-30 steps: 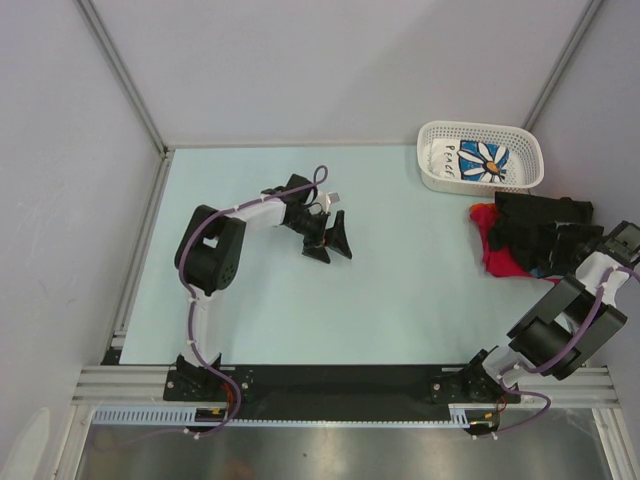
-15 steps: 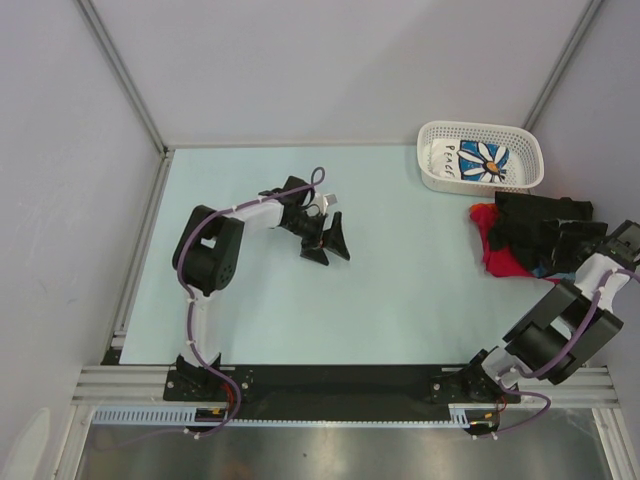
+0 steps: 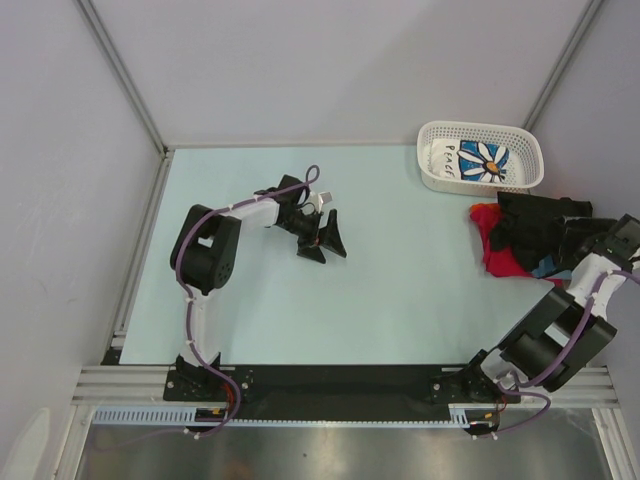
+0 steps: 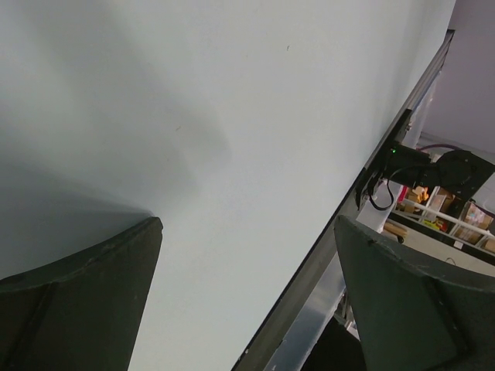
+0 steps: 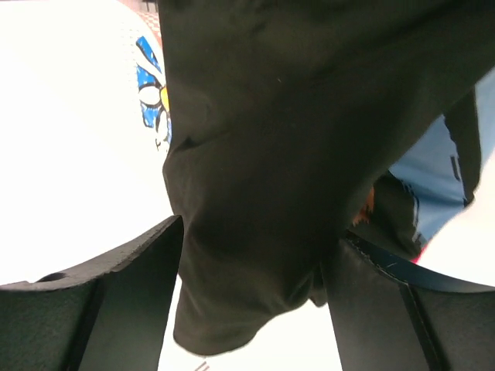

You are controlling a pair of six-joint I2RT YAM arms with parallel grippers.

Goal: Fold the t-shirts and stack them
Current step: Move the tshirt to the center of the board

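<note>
Basket holds the daisy-print t-shirt. Left gripper spread wide, nothing between the fingers. Right gripper straddles black t-shirt; can't tell if clamped.

Most of the red t-shirt is buried under the black t-shirts at 3 o'clock in the top view, so only a strip is shown. The daisy t-shirt is partly hidden down in the basket. In the right wrist view the right gripper has its fingers cut off at 6 o'clock, and whether the black t-shirts are actually pinched can't be told, tbh.
</note>
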